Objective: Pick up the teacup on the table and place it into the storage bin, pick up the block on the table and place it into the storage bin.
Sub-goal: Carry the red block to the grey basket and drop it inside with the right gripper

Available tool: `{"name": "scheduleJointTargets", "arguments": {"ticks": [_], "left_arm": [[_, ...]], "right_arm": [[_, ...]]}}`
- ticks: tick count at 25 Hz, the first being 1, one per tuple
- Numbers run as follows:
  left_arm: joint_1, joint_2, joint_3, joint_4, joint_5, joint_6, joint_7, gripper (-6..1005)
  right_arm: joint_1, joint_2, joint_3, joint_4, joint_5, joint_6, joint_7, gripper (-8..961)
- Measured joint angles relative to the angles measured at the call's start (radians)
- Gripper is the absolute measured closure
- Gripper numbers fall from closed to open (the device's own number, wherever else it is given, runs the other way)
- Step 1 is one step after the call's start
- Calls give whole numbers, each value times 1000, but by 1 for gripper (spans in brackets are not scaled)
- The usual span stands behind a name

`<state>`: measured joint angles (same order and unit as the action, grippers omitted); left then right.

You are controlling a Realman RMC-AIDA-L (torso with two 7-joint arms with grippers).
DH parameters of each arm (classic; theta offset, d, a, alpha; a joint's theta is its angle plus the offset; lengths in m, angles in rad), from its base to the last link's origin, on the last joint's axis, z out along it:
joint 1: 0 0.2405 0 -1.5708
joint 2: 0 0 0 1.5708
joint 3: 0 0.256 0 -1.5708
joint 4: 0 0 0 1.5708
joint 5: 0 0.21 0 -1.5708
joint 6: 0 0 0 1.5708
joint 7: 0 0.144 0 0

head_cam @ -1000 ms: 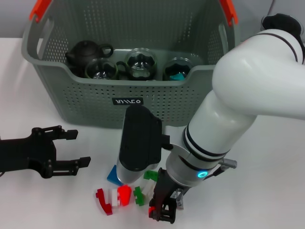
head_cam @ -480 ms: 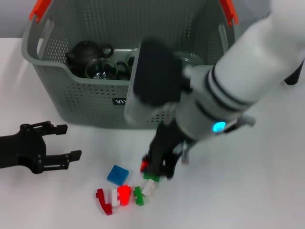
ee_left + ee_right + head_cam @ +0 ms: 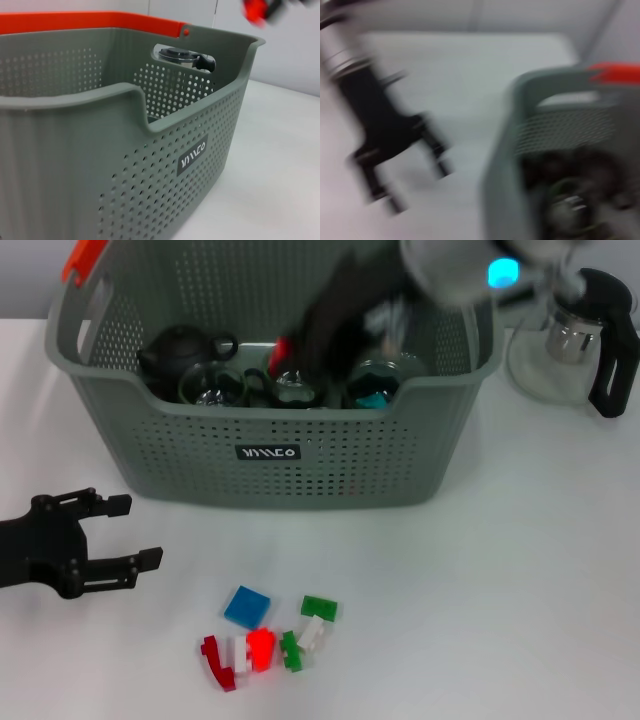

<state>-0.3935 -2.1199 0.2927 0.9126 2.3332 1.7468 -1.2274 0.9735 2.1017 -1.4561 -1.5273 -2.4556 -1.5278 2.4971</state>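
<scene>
The right tool (image 3: 292, 352) has carried a red block (image 3: 283, 345) up over the storage bin (image 3: 270, 455).

The storage bin (image 3: 270, 455) stands at the back of the table (image 3: 520, 580), with a teapot (image 3: 180, 350) and several glass cups (image 3: 212, 387) inside it. Right of the bin stands a glass pitcher (image 3: 575, 345). In front of the bin lies a cluster of blocks (image 3: 265, 635) — well apart from it. The left gripper (image 3: 110, 540) hovers over the table left of the blocks; the right gripper (image 3: 300, 340) hangs over the bin's inside.

Right gripper (image 3: 290, 348) raised, blurred; left gripper (image 3: 125, 532) low, jaws apart.
</scene>
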Motion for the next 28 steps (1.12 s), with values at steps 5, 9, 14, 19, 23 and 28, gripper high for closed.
{"name": "scheduleJointTargets", "arguments": {"ticks": [5, 9, 14, 19, 23, 28], "left_arm": [[-4, 2, -1, -3, 0, 1, 0, 171], [-6, 3, -1, -4, 0, 0, 0, 171], [-9, 5, -1, -2, 0, 0, -3, 172], [-13, 6, 0, -1, 0, 1, -5, 172], [-15, 7, -2, -1, 0, 2, -3, 173], [-15, 8, -1, -2, 0, 1, -1, 173]], "right_arm": [[35, -4, 157, 145, -110, 194, 35, 781], [48, -11, 220, 247, -116, 254, 14, 781], [53, -20, 274, 358, -116, 316, -19, 782], [43, -21, 276, 364, -116, 344, -30, 715], [27, -10, 271, 308, -94, 340, -54, 626], [-12, -4, 240, 223, -63, 339, -57, 512]]}}
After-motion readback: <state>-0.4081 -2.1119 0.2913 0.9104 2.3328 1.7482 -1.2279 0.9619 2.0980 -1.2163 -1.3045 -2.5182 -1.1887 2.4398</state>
